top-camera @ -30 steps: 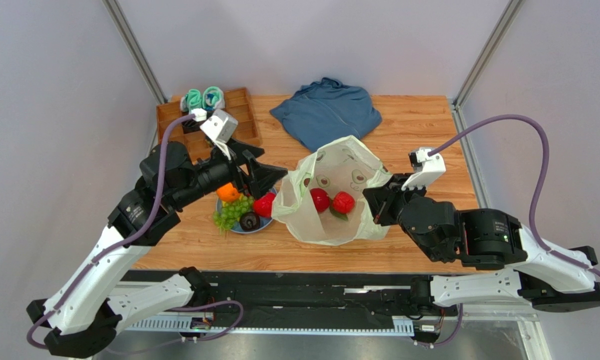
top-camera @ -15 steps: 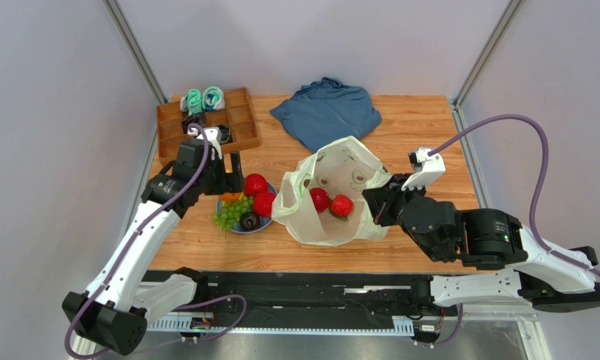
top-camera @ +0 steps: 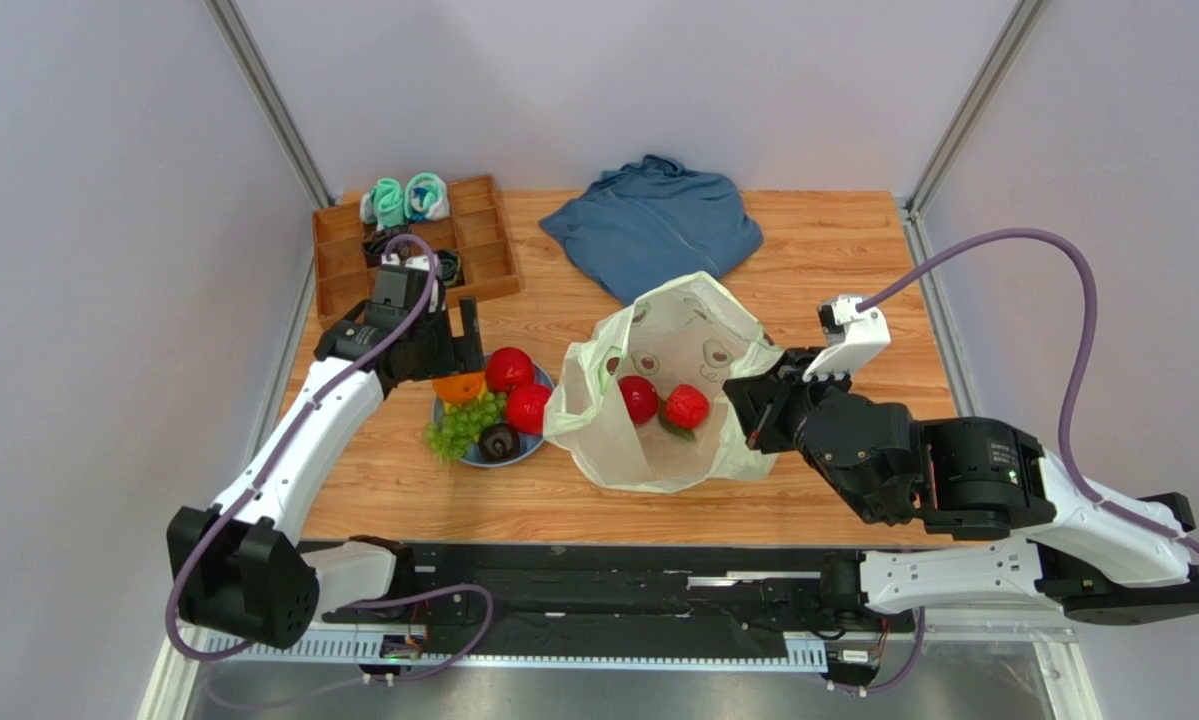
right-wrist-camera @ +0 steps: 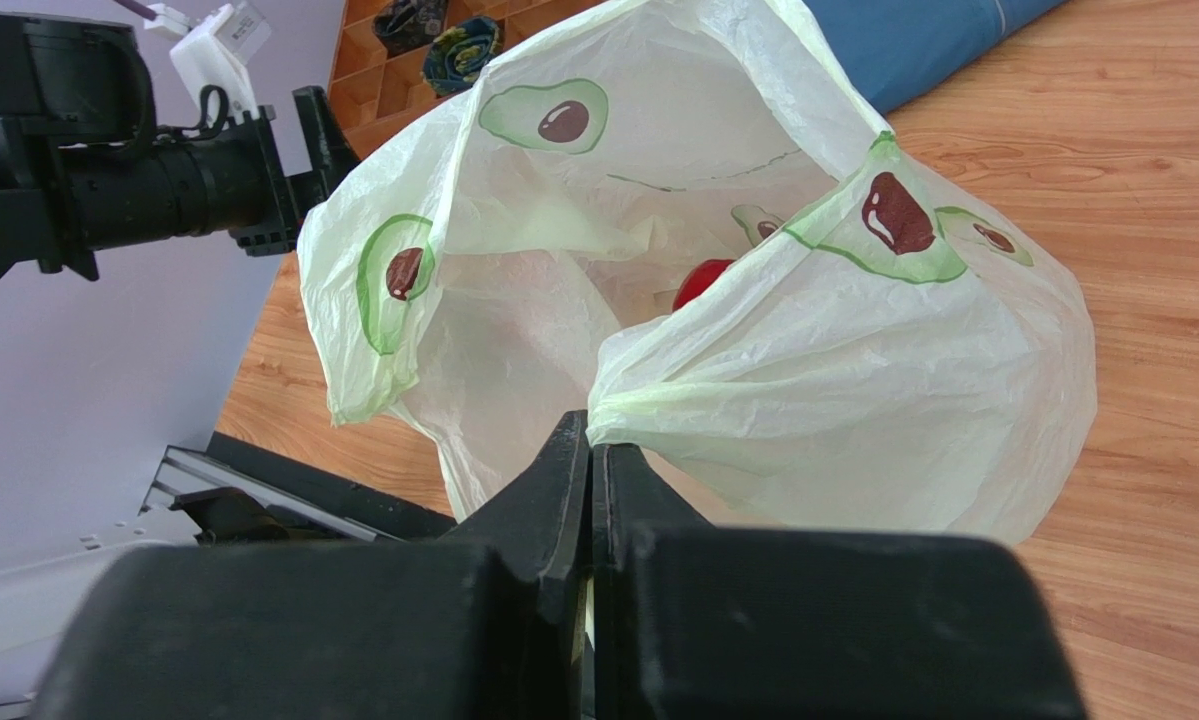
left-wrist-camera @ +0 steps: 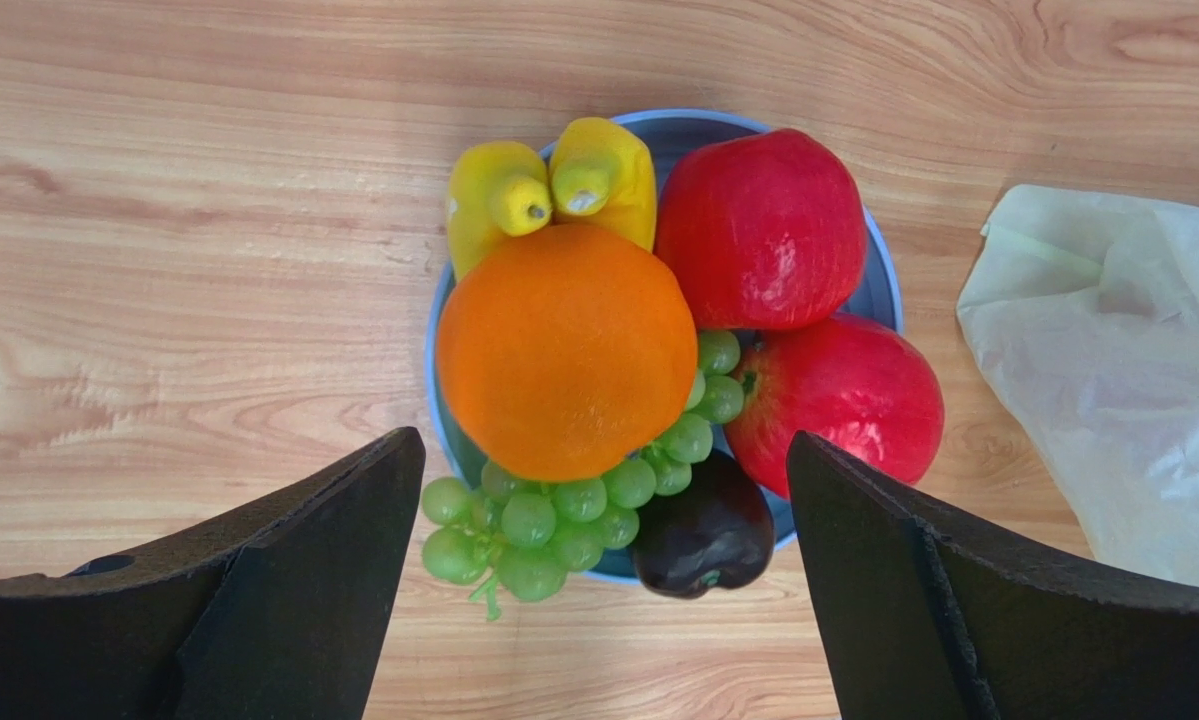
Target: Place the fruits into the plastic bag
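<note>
The plastic bag (right-wrist-camera: 861, 345) is pinched at its rim by the closed right tool (right-wrist-camera: 590, 450) so its mouth is held open on the tabletop (left-wrist-camera: 185, 225), while the left tool (left-wrist-camera: 601, 450) is spread wide above the orange (left-wrist-camera: 566, 351) in the bowl (left-wrist-camera: 710, 128) beside it.

Top external: high above and behind the arm bases, looking down on the whole table (top-camera: 846, 255); the plastic bag (top-camera: 635, 450) sits mid-frame, far off.
Left wrist: close, facing straight down over the plate (left-wrist-camera: 691, 132) just left of the plastic bag; the bag's edge shows at frame right.
Right wrist: low, right at the plastic bag's near rim, facing across its mouth.
Shared: plastic bag in all three; plate in top external and left wrist.
</note>
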Robot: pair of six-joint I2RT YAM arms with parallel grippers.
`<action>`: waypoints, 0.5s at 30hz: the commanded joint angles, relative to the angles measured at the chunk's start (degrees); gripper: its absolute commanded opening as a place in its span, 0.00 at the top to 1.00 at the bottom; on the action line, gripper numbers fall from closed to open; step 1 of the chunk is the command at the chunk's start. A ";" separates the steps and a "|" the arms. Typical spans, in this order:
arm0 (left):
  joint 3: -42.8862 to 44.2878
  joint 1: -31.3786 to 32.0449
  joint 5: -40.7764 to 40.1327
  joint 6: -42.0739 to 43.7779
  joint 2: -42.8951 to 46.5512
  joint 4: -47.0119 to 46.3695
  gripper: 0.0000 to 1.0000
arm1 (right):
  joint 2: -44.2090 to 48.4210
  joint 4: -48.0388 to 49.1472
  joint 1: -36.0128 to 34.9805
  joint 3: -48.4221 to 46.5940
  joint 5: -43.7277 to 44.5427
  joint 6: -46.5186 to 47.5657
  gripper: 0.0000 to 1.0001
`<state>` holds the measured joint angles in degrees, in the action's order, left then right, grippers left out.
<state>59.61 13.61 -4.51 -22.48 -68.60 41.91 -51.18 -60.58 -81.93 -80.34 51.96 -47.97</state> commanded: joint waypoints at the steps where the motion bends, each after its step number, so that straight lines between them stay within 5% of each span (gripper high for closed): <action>1: -0.64 -1.30 2.05 -0.72 -2.68 -3.50 0.01 | 0.12 0.90 0.19 -1.32 1.12 -1.17 1.00; 15: -3.19 -3.15 3.89 -1.78 -6.28 -6.66 0.01 | 0.20 0.99 0.19 -1.32 1.38 -1.25 1.00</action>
<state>57.47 11.09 -2.85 -23.22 -74.06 37.89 -51.18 -60.58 -81.93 -80.34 51.96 -48.05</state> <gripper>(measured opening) 0.992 0.009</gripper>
